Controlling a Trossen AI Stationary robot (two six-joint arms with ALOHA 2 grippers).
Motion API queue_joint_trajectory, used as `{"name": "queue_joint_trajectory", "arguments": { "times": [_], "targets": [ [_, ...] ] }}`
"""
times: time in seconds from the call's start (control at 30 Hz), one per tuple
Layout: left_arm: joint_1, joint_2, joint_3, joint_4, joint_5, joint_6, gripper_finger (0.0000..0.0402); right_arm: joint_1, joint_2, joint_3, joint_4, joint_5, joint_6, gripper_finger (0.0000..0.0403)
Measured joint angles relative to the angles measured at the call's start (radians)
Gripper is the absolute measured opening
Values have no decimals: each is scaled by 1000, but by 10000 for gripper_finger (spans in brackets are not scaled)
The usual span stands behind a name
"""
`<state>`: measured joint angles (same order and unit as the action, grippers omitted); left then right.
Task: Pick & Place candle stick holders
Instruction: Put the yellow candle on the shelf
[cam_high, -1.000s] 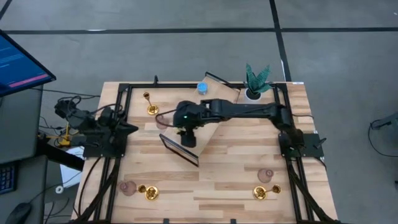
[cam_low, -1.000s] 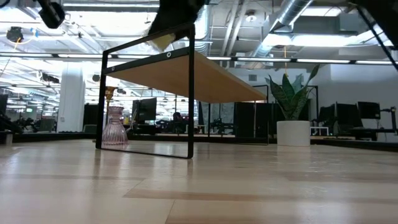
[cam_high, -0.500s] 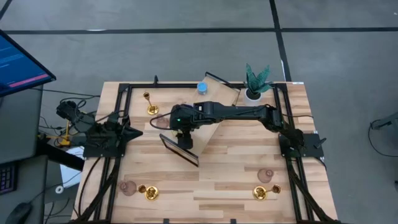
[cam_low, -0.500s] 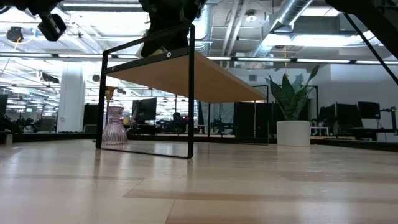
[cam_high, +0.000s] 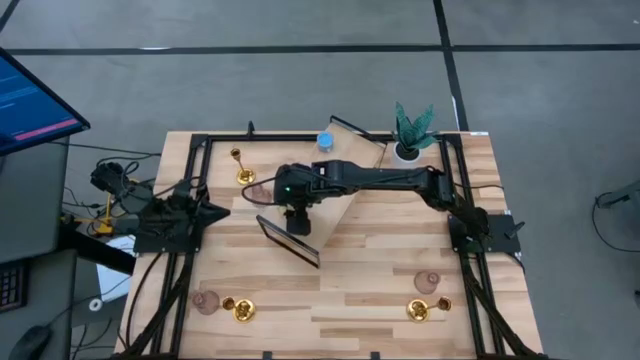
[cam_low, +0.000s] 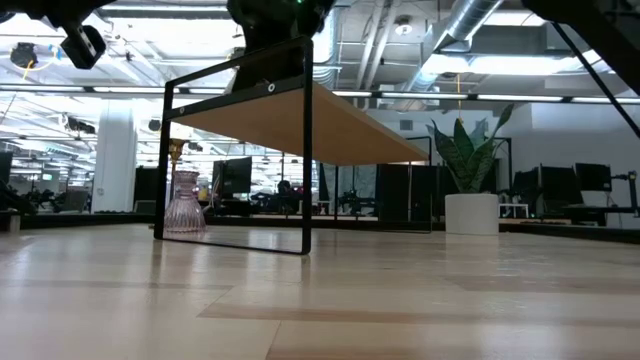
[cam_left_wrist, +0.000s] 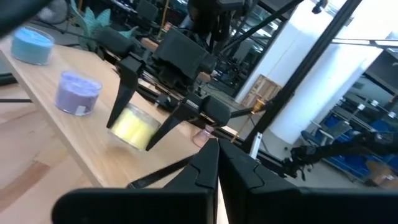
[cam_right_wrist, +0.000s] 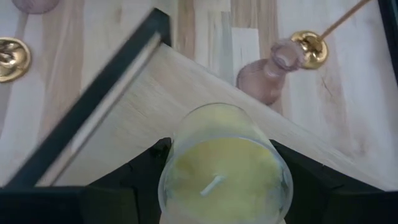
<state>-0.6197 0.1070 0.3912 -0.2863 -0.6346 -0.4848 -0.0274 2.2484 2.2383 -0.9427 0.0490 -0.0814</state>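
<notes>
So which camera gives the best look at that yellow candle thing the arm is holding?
The right wrist view: the yellow candle holder fills it, wick visible, between the right gripper's fingers. The left wrist view shows it from the side on the shelf. From above and at table level the arm hides it.

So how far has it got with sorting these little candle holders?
Done, it seems: a blue holder and a violet one already stand on the raised wooden shelf. In hand: the right gripper straddles the yellow holder on that shelf. Left: gold holders and pink ones wait on the table. The left gripper waits, shut, at the table's left side.
</notes>
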Motion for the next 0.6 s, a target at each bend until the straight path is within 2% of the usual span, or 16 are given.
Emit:
{"name": "queue_joint_trajectory", "arguments": {
  "times": [0.6],
  "targets": [
    [0, 2, 0, 8, -5, 1, 8, -15, 14, -1, 23, -13, -33, 232]
  ]
}}
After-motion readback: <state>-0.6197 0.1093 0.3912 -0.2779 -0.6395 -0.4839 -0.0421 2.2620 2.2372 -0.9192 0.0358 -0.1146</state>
